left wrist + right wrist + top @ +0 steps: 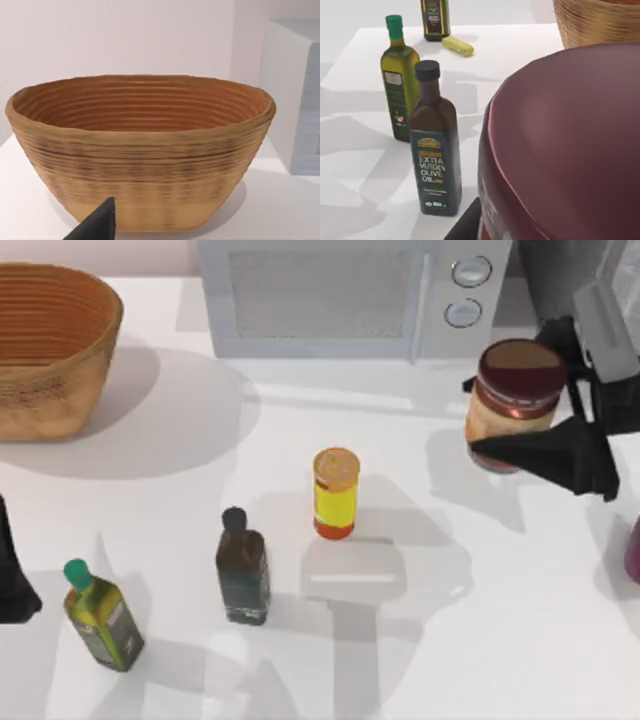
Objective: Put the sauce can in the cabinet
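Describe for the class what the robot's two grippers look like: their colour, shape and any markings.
Both are matte black. The right gripper has two flat, angular fingers that widen into wedge-like plates, mounted below a grey block-shaped wrist part. The left gripper, at the table's left edge, appears as a dark tapered shape; one pointed black fingertip appears in the left wrist view. No markings or cables are visible.

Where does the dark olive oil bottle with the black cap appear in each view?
Top view: dark glass olive oil bottle with black cap, lower middle, right of the green-capped bottle.
Left wrist view: not in it.
Right wrist view: it stands beside the maroon lid.
Shared landmark: brown woven basket.
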Controlling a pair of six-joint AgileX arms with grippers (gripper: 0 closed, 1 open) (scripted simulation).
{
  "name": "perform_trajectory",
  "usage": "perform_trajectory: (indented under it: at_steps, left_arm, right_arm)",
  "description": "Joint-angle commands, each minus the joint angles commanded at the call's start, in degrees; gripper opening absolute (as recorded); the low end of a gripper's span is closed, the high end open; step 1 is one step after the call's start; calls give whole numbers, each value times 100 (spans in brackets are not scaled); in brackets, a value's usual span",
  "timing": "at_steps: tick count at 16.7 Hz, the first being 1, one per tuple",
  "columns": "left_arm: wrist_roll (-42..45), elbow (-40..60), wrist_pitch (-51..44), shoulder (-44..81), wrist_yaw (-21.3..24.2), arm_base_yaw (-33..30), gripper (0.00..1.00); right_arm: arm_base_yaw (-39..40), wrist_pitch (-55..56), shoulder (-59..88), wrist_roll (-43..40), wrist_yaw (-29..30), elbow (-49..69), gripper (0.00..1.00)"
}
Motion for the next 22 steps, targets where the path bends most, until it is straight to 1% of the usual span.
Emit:
perform_trajectory:
  at_steps: [2,4,8,11,15,18,22]
  left_arm:
    - [0,0,0,0,0,0,100]
    - [0,0,0,0,0,0,100]
    - [0,0,0,0,0,0,100]
    - [0,0,0,0,0,0,100]
    - [0,0,0,0,0,0,100]
    - [0,0,0,0,0,0,100]
    - [0,0,0,0,0,0,100]
  right_arm:
    - [-152,46,-396,243,192,-357,0]
    - [-301,142,-1021,559,543,-864,0]
    - [-470,405,-2918,1402,1589,-1999,0]
    - [-487,651,-4470,2022,2500,-2728,0]
    - [-462,974,-5837,2745,3459,-3453,0]
    - [-458,1171,-6962,3312,4475,-4020,0]
    - [-464,1340,-8830,4292,6155,-4973,0]
